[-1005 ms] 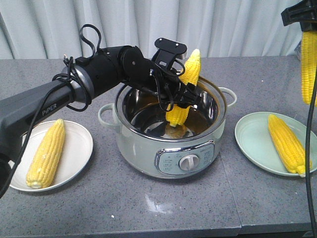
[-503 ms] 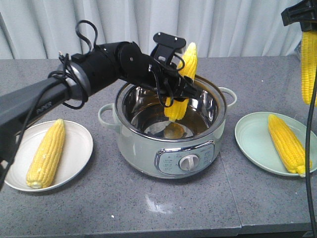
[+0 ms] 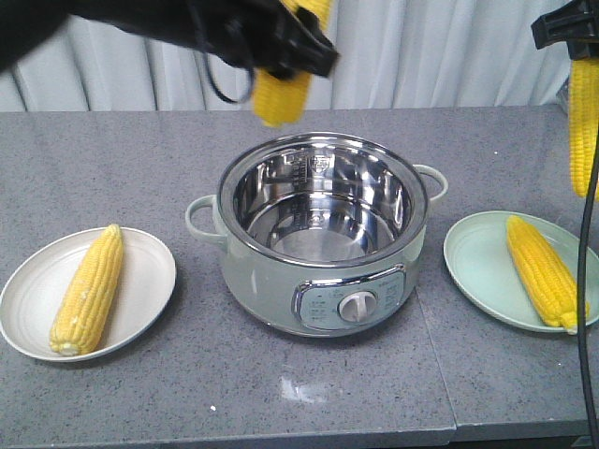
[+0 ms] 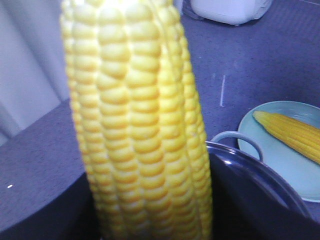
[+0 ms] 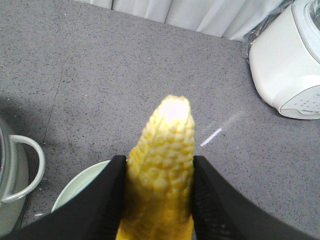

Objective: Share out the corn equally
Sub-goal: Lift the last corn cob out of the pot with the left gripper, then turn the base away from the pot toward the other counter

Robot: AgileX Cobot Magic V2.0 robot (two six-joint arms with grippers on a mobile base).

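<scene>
corn point(image 5: 165, 131) between right gripper point(image 5: 159, 167) jaws, tip protruding

Pot point(image 3: 271, 281) centre — white plate point(image 3: 145, 271) left, green plate point(image 3: 477, 267) right.

No readable text, scale marks point(image 3: 312, 169) inside the pot point(image 3: 257, 281) and print on its control panel point(image 3: 323, 301) illegible

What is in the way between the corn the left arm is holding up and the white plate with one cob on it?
Nothing visible. The held corn hangs clear above the pot, and only bare table lies between it and the white plate, whose right side is free beside its cob.
</scene>
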